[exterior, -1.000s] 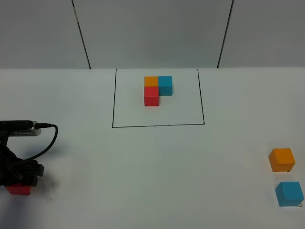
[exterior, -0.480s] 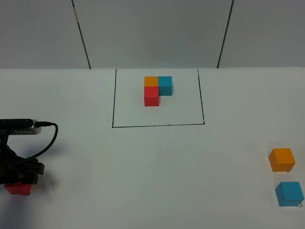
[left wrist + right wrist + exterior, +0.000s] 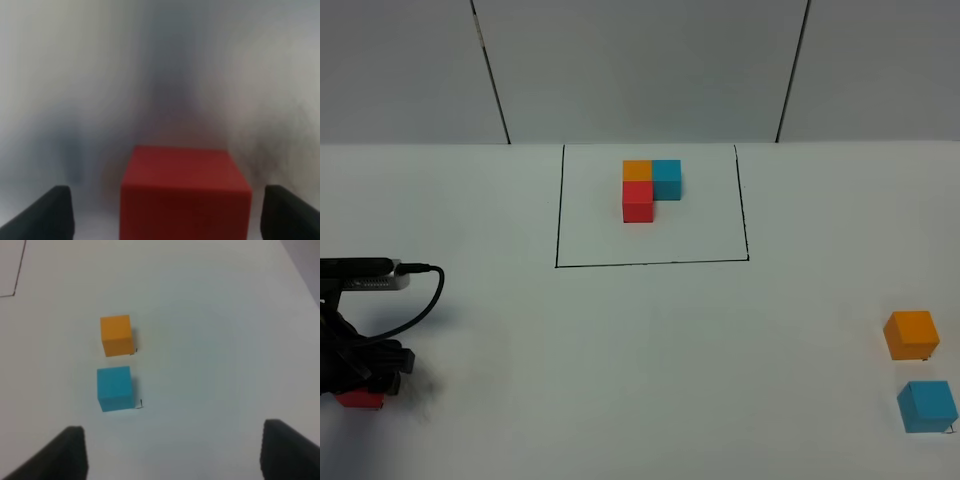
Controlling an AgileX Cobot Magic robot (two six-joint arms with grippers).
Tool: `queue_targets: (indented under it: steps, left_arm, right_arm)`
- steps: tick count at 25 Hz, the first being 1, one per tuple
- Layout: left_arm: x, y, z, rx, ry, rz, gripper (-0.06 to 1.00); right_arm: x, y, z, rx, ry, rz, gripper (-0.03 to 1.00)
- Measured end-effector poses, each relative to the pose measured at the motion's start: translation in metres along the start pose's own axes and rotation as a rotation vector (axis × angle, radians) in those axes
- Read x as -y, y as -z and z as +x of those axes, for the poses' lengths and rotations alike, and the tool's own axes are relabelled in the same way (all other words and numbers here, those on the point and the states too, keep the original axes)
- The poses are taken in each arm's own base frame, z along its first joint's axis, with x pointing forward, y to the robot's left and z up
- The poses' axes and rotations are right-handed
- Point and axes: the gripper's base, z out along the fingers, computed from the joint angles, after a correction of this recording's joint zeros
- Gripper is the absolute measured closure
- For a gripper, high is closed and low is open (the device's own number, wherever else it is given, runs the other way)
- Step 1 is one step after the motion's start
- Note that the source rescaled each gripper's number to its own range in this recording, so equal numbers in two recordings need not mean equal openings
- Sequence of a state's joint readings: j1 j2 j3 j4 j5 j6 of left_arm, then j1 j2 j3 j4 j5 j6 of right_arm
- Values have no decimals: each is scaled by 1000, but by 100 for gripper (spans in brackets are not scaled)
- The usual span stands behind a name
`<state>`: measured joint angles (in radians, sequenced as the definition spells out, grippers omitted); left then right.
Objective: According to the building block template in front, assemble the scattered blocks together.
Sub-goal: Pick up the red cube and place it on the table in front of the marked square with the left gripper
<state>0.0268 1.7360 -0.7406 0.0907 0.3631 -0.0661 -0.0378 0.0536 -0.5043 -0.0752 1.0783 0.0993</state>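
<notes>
While spread wide, left jaws seemingly flank red cube [image 3: 185, 192].

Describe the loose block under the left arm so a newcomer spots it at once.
Start from the black-lined rectangle at the far middle of the table, then go to the near left corner, where the left gripper hangs open. The red block sits between its fingers, the only loose cube on that side; the orange block and blue block lie far right.
</notes>
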Motion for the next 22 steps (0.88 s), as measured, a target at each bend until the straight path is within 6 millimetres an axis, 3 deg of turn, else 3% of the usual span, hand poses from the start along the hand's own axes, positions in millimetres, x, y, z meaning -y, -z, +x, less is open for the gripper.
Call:
queue_targets:
  steps: [7,12,16,22]
  left_arm:
    - [0,0,-1,12,0,1,11]
    - [0,0,-1,10,0,1,22]
    - [0,0,0,2,-3,0,43]
    - [0,0,0,-2,-3,0,82]
  right_arm:
    - [0,0,0,0,0,0,47]
    - [0,0,0,0,-1,0,47]
    - [0,0,0,0,-1,0,47]
    - [0,0,0,0,-1,0,47]
